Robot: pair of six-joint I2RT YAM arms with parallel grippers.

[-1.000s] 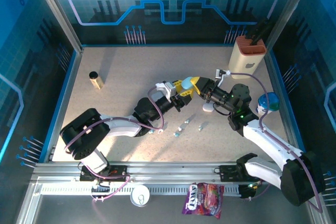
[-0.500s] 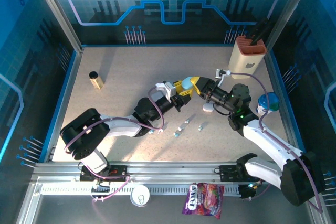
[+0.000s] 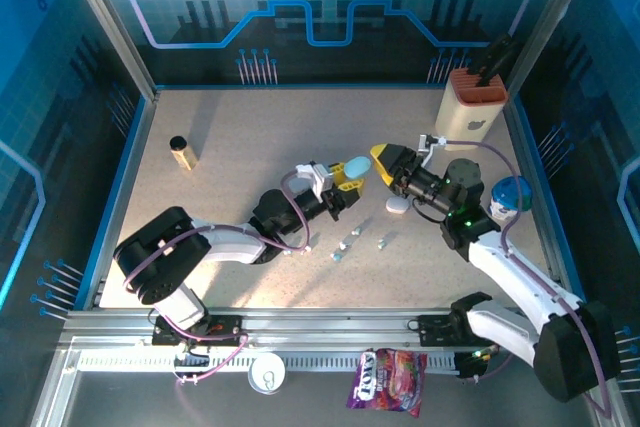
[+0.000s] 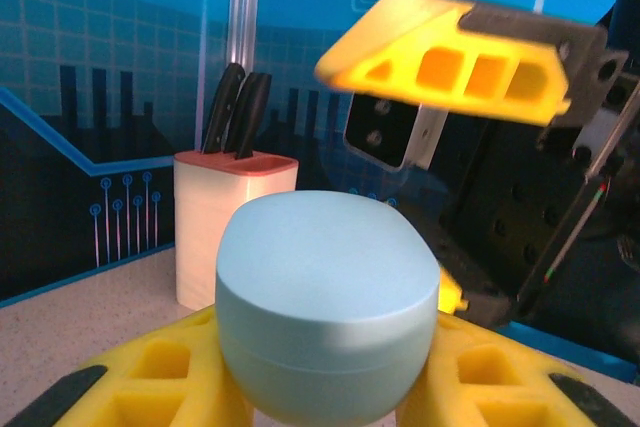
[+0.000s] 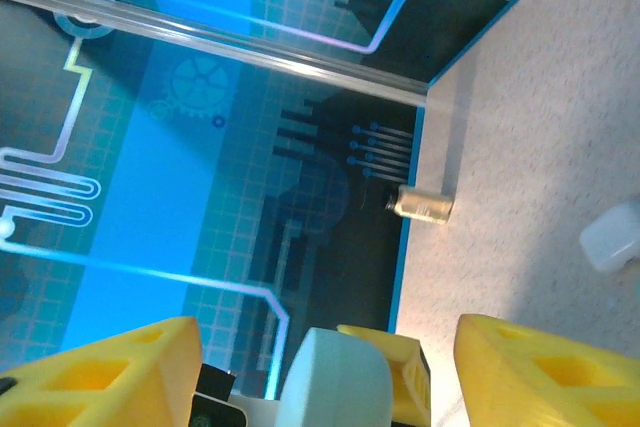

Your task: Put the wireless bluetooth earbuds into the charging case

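earbuds [image 3: 345, 243] lay loose on the surface [image 3: 230, 127], mid-way toward its near edge. none seen in a case, so job looked barely begun. charging case [image 4: 325, 297], pale blue, lid apparently closed, contents hidden, sat pinched in the left gripper [image 3: 350, 173] above mid-surface. right gripper [image 3: 388, 160] was spread beside it, holding nothing. white piece [image 3: 397, 205] lay nearby, poss. another case. knife block [image 3: 470, 112] at the far right corner held knives.

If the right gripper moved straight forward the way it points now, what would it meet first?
Probably the pale blue charging case, held in the left gripper's jaws; depth is unclear.
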